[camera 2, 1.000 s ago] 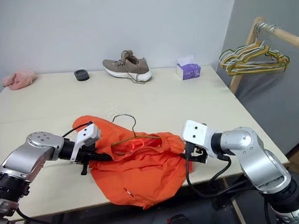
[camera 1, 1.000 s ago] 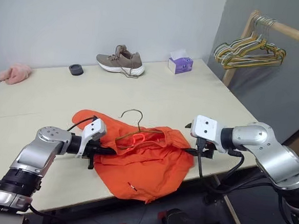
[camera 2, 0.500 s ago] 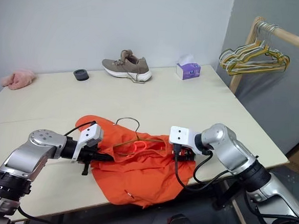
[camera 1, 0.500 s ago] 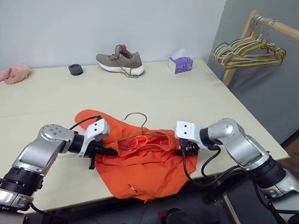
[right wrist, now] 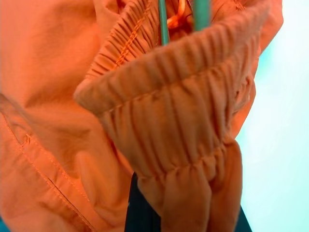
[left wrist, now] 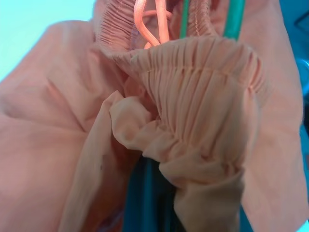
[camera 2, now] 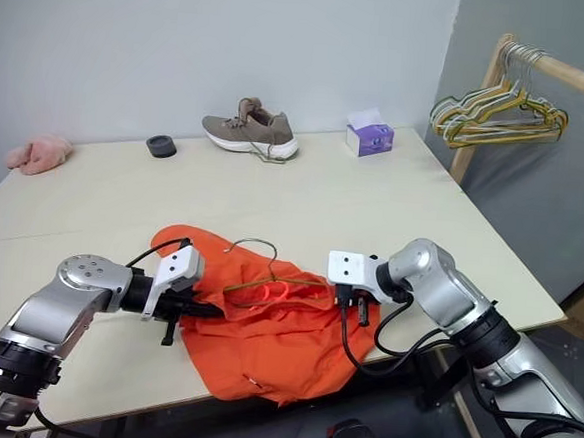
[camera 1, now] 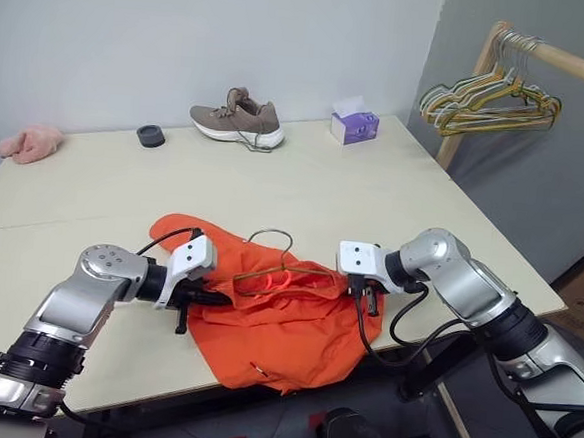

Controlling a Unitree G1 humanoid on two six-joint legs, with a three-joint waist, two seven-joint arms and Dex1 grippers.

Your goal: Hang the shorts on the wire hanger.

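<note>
Right gripper (camera 1: pixel 363 295) is seen clenched on the waistband of the shorts (camera 1: pixel 275 323), at their right end. Left gripper (camera 1: pixel 209 299) is set against the opposite end of the waistband; it grips the fabric there. Shorts are lying bunched at the near edge of the table (camera 1: pixel 374 200), with the hanger (camera 1: pixel 274 263) partly inside the waist, hook up. Fabric is judged light, limp and liable to slip. Gathered elastic is judged the soundest hold; the wire is thin and easily tilted.
</note>
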